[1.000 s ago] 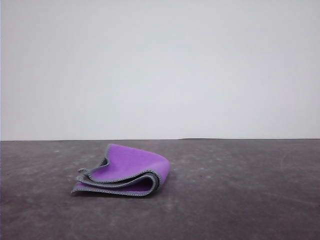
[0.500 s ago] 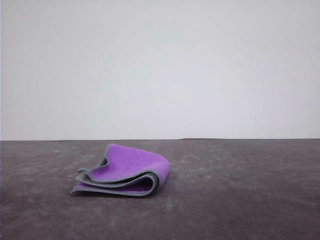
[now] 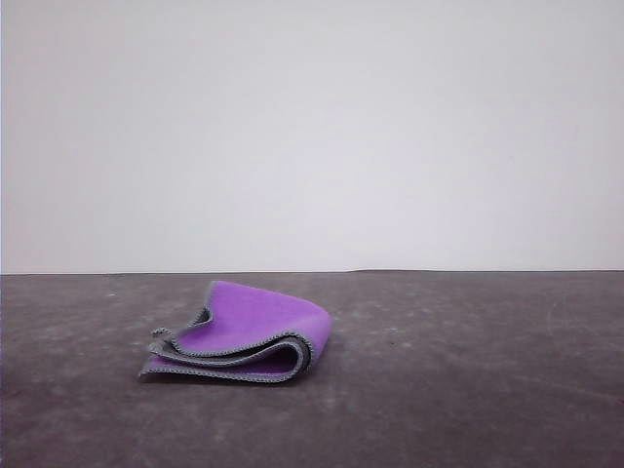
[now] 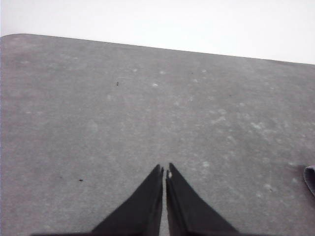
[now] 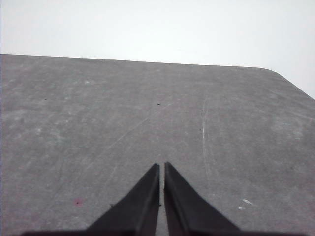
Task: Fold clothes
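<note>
Front view had the folded purple cloth [image 3: 249, 334] lying lower left on the grey table [image 3: 468, 370]; left gripper [image 4: 164, 171] and right gripper [image 5: 161, 166] both sat pinched closed, holding nothing.

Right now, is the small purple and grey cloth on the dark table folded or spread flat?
Folded. The small purple and grey cloth lies doubled over on the dark table, its grey stitched edges stacked in layers at the front, a purple face on top.
</note>
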Robot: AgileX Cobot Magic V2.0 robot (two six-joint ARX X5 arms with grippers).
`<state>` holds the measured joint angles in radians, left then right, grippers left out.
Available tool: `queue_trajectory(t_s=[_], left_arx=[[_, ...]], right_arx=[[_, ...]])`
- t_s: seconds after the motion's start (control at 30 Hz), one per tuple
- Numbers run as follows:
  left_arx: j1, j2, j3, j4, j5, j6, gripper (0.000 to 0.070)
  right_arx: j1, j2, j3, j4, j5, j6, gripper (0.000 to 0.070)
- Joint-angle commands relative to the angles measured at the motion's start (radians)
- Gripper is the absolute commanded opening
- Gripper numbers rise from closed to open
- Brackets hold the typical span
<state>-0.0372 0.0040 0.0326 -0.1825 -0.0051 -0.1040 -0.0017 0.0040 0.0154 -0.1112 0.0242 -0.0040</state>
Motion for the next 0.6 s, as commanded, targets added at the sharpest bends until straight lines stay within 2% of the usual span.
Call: queue_trajectory(t_s=[0.0,0.57], left_arx=[[0.000,-0.001,-0.020,-0.004,-0.003,0.009,0.0000],[0.000,-0.001,-0.020,-0.004,-0.003,0.009,0.0000]], right_arx=[[-0.002,0.000,-0.003,0.013,0.002,0.004,0.0015],[-0.002,0.000,-0.003,0.013,0.003,0.004,0.0015]])
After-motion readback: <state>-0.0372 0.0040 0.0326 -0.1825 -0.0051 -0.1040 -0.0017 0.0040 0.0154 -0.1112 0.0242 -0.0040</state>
